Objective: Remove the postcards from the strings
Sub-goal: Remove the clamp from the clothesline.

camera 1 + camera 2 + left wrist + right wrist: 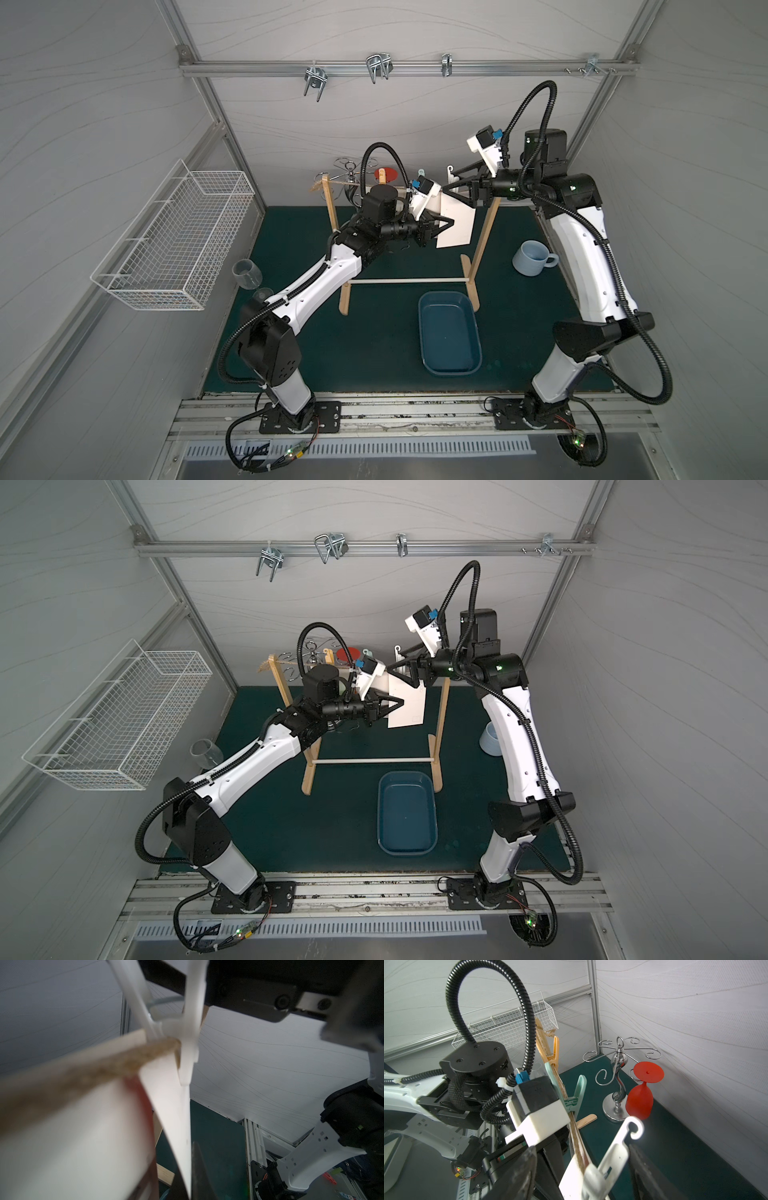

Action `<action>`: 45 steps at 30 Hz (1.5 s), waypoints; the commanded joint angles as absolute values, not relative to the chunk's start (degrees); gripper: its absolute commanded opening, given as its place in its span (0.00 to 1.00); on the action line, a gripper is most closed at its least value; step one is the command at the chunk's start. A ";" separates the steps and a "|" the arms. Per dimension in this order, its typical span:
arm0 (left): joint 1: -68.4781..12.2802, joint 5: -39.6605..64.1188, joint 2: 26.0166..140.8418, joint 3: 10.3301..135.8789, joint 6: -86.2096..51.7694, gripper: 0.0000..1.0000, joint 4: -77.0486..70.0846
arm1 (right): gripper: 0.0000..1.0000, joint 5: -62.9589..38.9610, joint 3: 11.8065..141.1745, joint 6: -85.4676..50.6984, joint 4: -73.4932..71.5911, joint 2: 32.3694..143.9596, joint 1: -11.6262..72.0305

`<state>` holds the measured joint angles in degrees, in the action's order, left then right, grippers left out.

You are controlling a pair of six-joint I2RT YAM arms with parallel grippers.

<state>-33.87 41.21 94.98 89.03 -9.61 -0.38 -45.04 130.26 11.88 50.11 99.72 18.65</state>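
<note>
Left hand (451,223) tight on postcard (461,232); right hand (451,180) around white peg (616,1153)

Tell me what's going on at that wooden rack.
Both arms are working on one postcard that hangs from the twine. The left gripper is shut on the card. The right gripper is open, its jaws standing either side of the white clothespin that pins the card to the twine. The card is not yet off the string.
</note>
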 commanded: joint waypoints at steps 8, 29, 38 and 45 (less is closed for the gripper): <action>-33.72 41.16 94.34 92.28 -6.94 0.01 0.55 | 0.90 -37.82 132.18 14.59 54.14 100.45 20.02; -33.71 39.08 92.80 90.80 -6.00 0.00 0.02 | 0.88 -33.14 132.28 15.21 55.24 100.13 20.13; -33.70 40.48 92.53 91.02 -7.12 0.00 -1.86 | 0.75 -33.07 132.36 13.89 54.49 100.06 19.56; -33.75 41.30 92.79 92.36 -5.59 0.00 0.59 | 0.82 -33.07 135.28 14.46 56.86 102.16 20.40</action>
<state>-33.74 39.70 94.21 89.27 -7.05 1.17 -33.56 133.32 13.43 53.10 100.51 20.03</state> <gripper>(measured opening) 0.047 0.819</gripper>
